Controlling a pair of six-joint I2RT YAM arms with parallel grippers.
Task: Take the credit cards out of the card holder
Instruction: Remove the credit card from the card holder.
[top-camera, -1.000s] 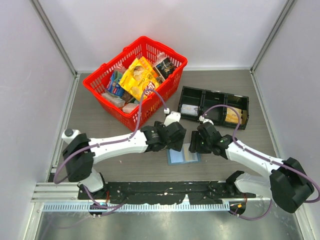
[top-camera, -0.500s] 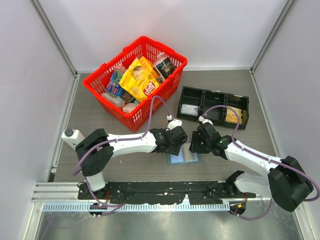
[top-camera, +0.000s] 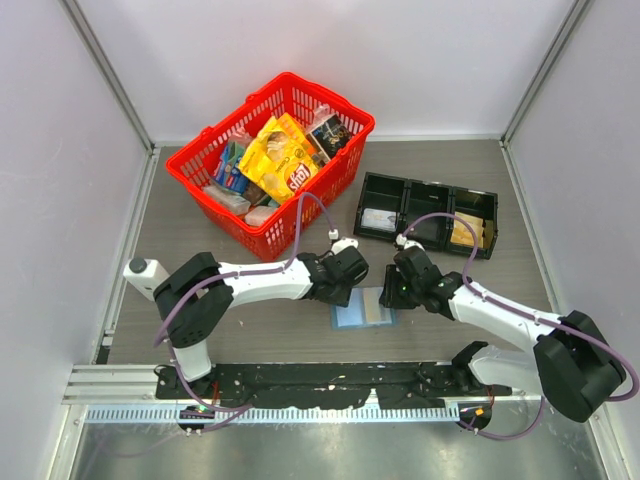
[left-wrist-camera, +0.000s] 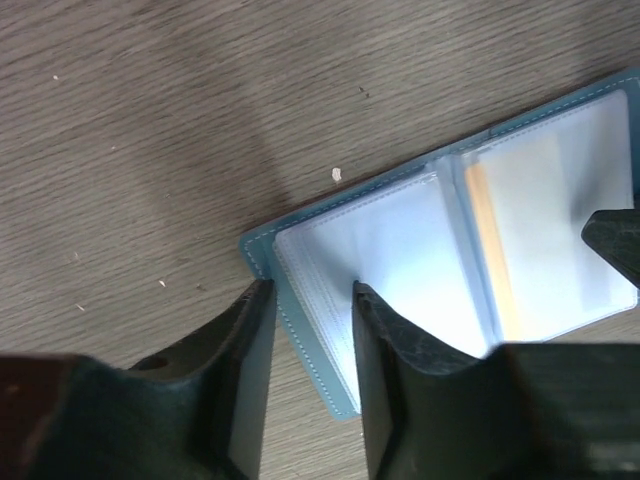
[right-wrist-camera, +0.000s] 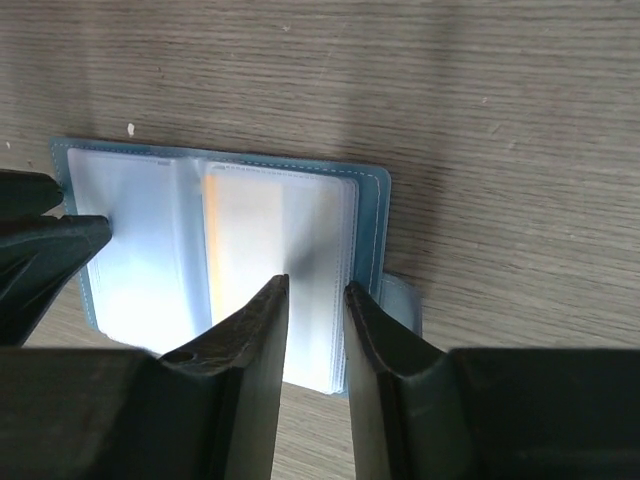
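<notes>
The blue card holder (top-camera: 363, 313) lies open and flat on the table between my two grippers. A tan-gold credit card (left-wrist-camera: 484, 240) shows through the clear sleeve of its right panel (right-wrist-camera: 250, 225), beside the fold. My left gripper (left-wrist-camera: 312, 288) is open and straddles the holder's left edge (left-wrist-camera: 262, 250), one finger over the table and one over the left sleeves. My right gripper (right-wrist-camera: 315, 285) is open with a narrow gap, down over the outer part of the right panel. In the top view the left gripper (top-camera: 343, 297) and right gripper (top-camera: 393, 297) flank the holder.
A black three-compartment tray (top-camera: 428, 192) stands behind the holder, with a pale card (top-camera: 376, 219) in its left bin and tan cards (top-camera: 464, 232) in its right bin. A red basket (top-camera: 226, 233) full of packets sits at the back left.
Both grippers have narrowed their jaws. The left gripper has come down and back onto the holder's left edge; the right gripper has settled slightly lower over the right panel.
</notes>
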